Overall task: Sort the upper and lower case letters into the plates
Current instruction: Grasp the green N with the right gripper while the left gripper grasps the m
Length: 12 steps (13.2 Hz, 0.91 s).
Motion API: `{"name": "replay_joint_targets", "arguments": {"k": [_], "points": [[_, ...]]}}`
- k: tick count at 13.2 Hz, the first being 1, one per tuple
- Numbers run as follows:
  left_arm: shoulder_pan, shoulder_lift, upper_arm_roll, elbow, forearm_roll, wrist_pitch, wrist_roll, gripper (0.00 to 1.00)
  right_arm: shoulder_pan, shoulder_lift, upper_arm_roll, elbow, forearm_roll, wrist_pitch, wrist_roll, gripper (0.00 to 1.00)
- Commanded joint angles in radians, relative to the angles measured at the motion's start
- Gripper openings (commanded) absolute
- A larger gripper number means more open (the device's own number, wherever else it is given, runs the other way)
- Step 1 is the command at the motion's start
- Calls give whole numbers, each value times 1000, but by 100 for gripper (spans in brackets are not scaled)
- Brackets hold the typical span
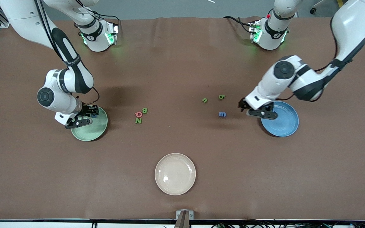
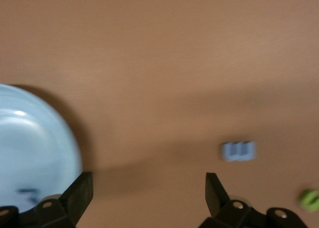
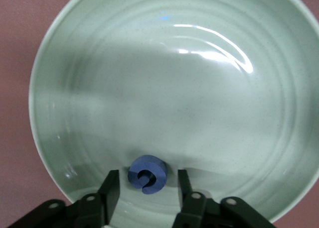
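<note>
**Ana:** Cream-beige plate (image 1: 175,174) at six o'clock on the table; it has no part in the sorting. What has gone in so far?

**Ben:** One capital, at least; a blue curled letter (image 3: 147,174), G or Q, I cannot tell which, lies in the pale green plate (image 3: 164,88) at nine o'clock, toward the right arm's end. The right gripper (image 3: 148,175) hangs low over it; its fingers stand parted with a gap on each side, so it grips nothing.

**Ana:** And the blue plate (image 1: 284,126)?

**Ben:** Three o'clock; the left gripper (image 2: 149,180) is over the rim that faces the table's middle, spread wide and empty. A dark smudge (image 2: 27,193) shows in that plate; too blurred to name, though it may be a letter.

**Ana:** What remains?

**Ben:** Six on the cloth; a red letter (image 1: 138,114), green B (image 1: 144,110) and green N (image 1: 138,120) clustered toward nine o'clock, short of the green plate. Green n (image 1: 204,100), green b (image 1: 221,97) and blue m (image 1: 222,114) lie toward three o'clock; the m is closest to the left gripper. I judge about a quarter done.
</note>
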Motion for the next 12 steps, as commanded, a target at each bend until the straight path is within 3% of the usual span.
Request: {"name": "replay_joint_targets", "arguments": {"k": [1, 3, 5, 9, 12], "points": [[-223, 2, 110, 109, -25, -21, -146, 99, 3, -16, 1, -2, 15, -1, 4, 100], [-383, 13, 219, 153, -41, -18, -237, 99, 11, -39, 4, 50, 15, -88, 41, 100], [-475, 19, 288, 175, -69, -12, -274, 99, 50, -47, 4, 128, 15, -206, 146, 100], [-490, 54, 319, 163, -74, 22, -274, 99, 178, -41, 4, 147, 65, -173, 364, 100], [-471, 66, 320, 150, -74, 50, -254, 96, 294, -12, 2, 147, 87, -41, 549, 100]]}}
